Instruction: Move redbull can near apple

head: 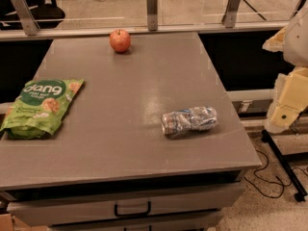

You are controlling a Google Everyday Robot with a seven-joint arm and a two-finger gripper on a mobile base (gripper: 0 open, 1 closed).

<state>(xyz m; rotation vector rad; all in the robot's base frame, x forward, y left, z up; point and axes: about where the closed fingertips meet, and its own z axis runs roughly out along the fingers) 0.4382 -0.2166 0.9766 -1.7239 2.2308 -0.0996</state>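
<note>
The crumpled silver-blue metal can (189, 121) lies on its side near the right edge of the grey counter (125, 143), well apart from the round red apple (120, 40) at the back edge. The pale robot arm (291, 100) with its jaws hangs beyond the right edge; they are open.

Dim warm light; hand (290, 105) at right edge

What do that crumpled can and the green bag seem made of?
The redbull can looks like thin metal: shiny silver-blue, wrinkled, dented. The green bag seems glossy plastic film, soft and creased. The end effector hangs beyond the right edge of the table.
</note>
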